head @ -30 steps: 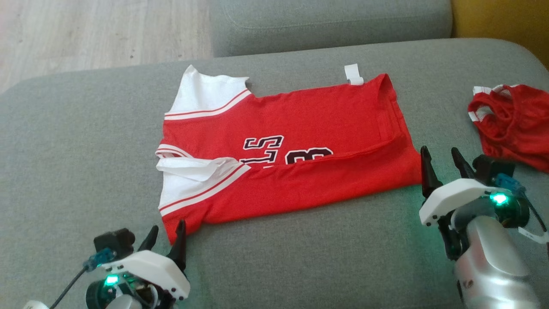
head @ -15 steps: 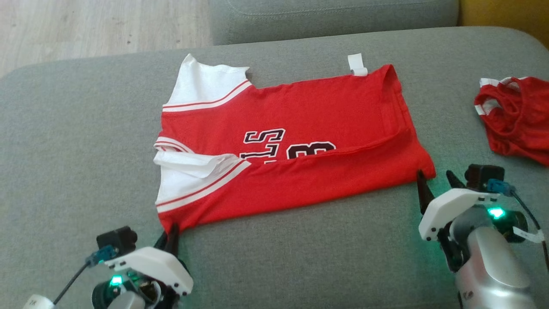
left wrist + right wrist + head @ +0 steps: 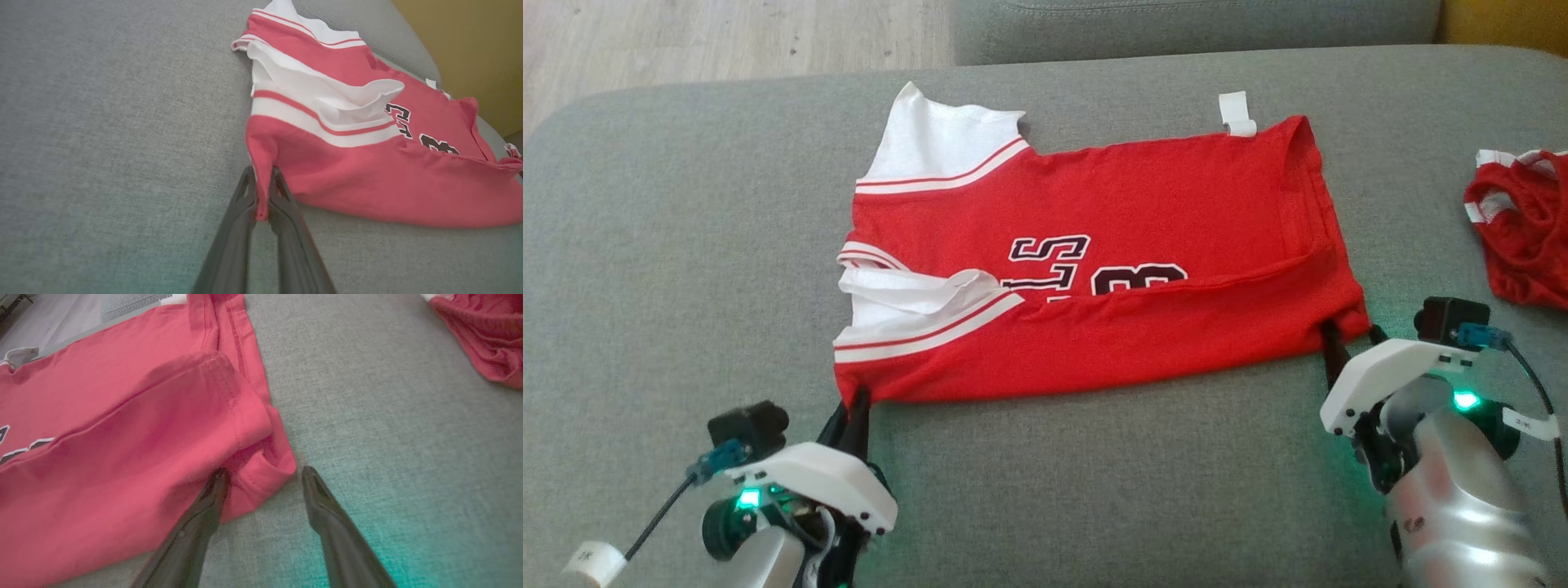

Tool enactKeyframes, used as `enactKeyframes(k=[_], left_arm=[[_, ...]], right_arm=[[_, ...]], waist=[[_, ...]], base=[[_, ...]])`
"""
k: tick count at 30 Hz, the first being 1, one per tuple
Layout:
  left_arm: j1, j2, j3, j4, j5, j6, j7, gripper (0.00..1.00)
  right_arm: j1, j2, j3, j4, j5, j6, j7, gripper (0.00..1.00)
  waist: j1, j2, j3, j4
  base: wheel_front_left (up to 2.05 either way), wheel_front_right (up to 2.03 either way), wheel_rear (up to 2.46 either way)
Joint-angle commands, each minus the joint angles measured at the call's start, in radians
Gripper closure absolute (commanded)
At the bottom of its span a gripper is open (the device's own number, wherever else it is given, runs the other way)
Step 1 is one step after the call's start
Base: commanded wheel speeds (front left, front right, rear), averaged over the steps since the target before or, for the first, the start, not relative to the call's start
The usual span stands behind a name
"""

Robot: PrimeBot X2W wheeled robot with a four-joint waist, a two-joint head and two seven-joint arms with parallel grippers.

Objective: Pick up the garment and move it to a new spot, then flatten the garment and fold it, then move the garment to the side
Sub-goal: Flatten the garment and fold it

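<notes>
The garment (image 3: 1094,204) is a red jersey with white sleeves and black lettering. It lies flat on the grey sofa cushion (image 3: 686,245), its near long edge folded over. My left gripper (image 3: 856,400) is shut on the jersey's near left corner; the left wrist view shows red cloth (image 3: 359,175) pinched between the left gripper's (image 3: 262,169) fingertips. My right gripper (image 3: 1352,328) stands open at the near right corner. In the right wrist view the right gripper (image 3: 264,470) has one finger on the red cloth (image 3: 122,437) and the other on bare cushion beside the hem.
A second crumpled red and white garment (image 3: 1523,245) lies at the cushion's right edge, also seen in the right wrist view as a red heap (image 3: 482,343). A grey back cushion (image 3: 1176,28) runs behind. Wooden floor (image 3: 686,41) shows at the far left.
The left gripper has shut on the near left corner and stays there. The right gripper has come down until its fingers straddle the near right corner. The head camera has shifted a little.
</notes>
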Motion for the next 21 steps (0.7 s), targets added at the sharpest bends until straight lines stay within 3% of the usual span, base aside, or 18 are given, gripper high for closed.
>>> enactKeyframes(k=[1,3,12,21], left_arm=[[-0.051,0.019,0.029,-0.036,0.016,0.003,-0.018,1.00],[-0.051,0.023,0.028,-0.041,0.020,0.002,-0.024,1.00],[-0.030,0.057,0.044,-0.088,0.030,0.012,-0.053,1.00],[0.127,0.143,0.057,-0.301,0.033,0.056,-0.017,1.00]], right_arm=[[-0.040,0.003,0.024,0.000,0.000,0.007,-0.002,0.66],[-0.048,0.003,0.033,0.019,0.020,0.007,-0.011,0.99],[-0.034,0.003,0.091,-0.015,0.108,0.007,-0.102,1.00],[0.171,0.003,0.166,-0.232,0.250,0.007,-0.115,1.00]], waist=[[-0.0001,0.0000,-0.001,0.003],[-0.0001,0.0000,-0.006,0.004],[-0.0001,0.0000,-0.063,-0.011],[-0.0001,0.0000,-0.122,-0.024]], base=[[0.00,0.00,0.00],[0.00,0.00,0.00],[0.00,0.00,0.00],[0.00,0.00,0.00]])
